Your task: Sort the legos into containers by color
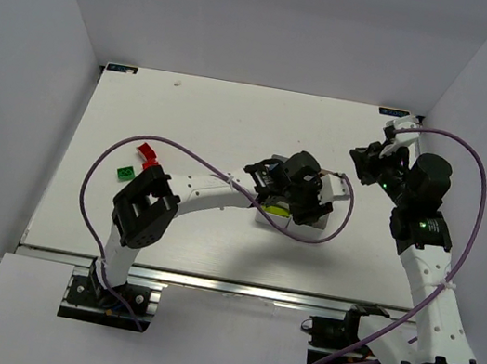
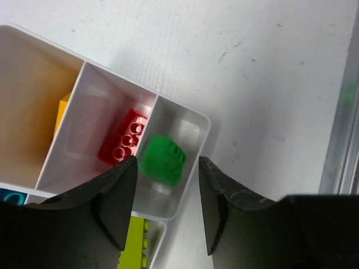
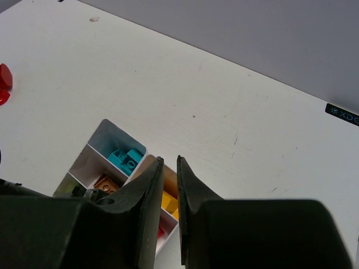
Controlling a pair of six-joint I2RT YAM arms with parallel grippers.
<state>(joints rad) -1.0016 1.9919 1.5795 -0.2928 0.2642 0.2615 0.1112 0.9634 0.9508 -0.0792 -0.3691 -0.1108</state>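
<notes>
Hovering over the bins [image 2: 182, 107], my left gripper [image 2: 165, 207] had its fingers apart, a green brick [image 2: 162, 159] directly below them at the end bin. My right gripper [image 3: 168, 185] was nearly closed, empty. A loose red brick [image 1: 145, 151] lay nearer the left arm.

green brick [image 2: 162, 159] — blurred | containers [image 1: 343, 192] — mostly under left arm [image 1: 213, 191]

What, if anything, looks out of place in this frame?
Nothing is spilled or damaged. Two pieces lie loose on the table, left of the containers: a red lego and a green lego. The colours visible in the bins are kept apart.
</notes>
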